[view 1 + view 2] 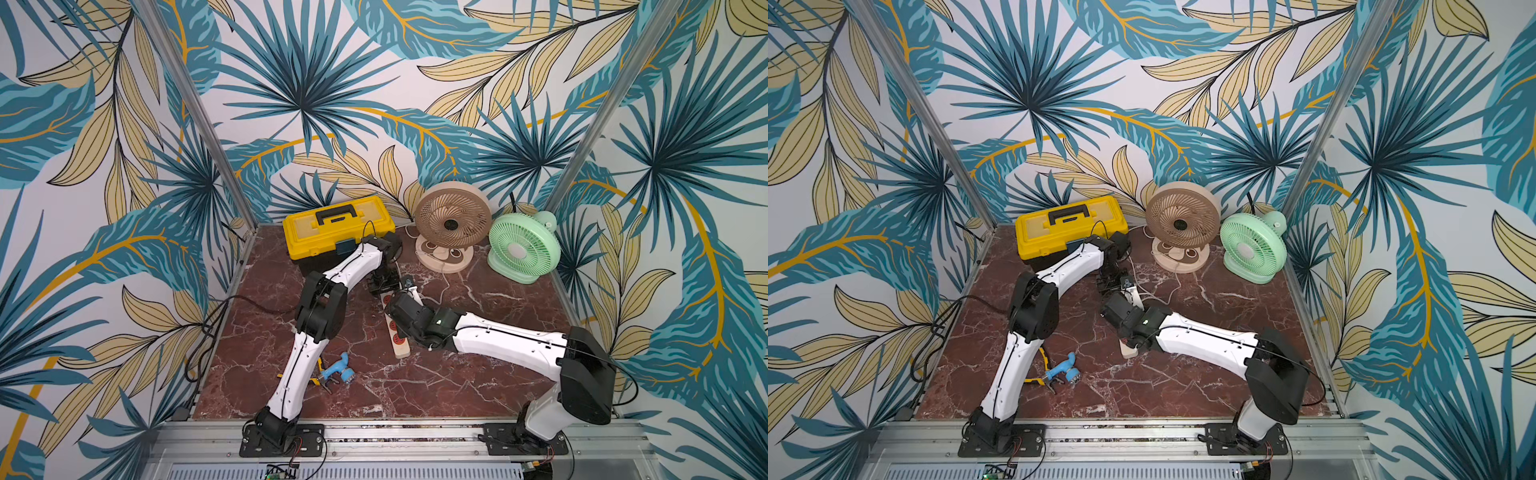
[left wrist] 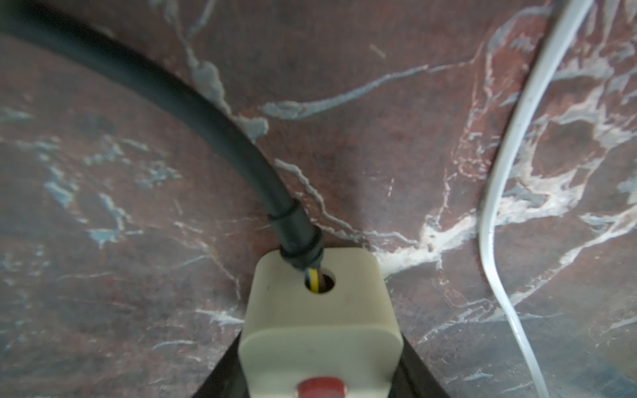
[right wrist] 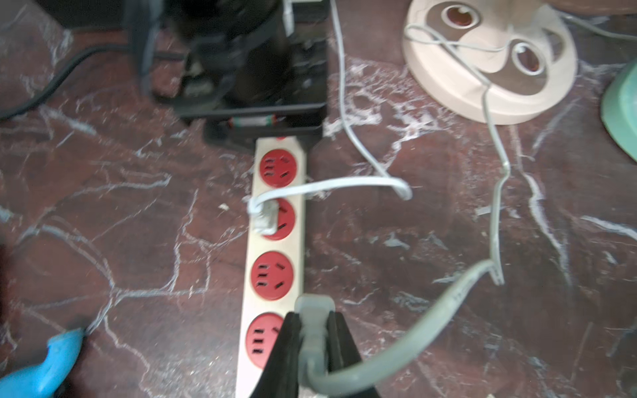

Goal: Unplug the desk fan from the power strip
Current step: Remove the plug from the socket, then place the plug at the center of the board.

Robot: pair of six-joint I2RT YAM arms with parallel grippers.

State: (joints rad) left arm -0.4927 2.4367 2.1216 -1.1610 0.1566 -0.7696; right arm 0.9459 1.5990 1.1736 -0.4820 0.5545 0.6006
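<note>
The cream power strip [image 3: 275,245] with red sockets lies on the marble, partly under my right arm in both top views [image 1: 401,351] [image 1: 1128,349]. My left gripper [image 2: 320,361] [image 1: 384,286] is shut on its button end [image 2: 320,327]. My right gripper [image 3: 313,317] [image 1: 401,305] is shut on a grey plug [image 3: 314,305], held over the strip's edge beside the end socket; its prongs are hidden. The plug's grey cable [image 3: 431,324] joins a thin cord leading to the beige desk fan [image 1: 453,216] [image 3: 493,93]. A white plug [image 3: 265,217] sits in the second socket.
A green fan [image 1: 523,245] stands right of the beige one and a yellow toolbox [image 1: 338,228] at the back left. A blue toy drill [image 1: 338,372] and pliers [image 1: 322,380] lie near my left arm. The strip's black cable [image 2: 155,86] and a white cord [image 3: 341,182] cross the floor.
</note>
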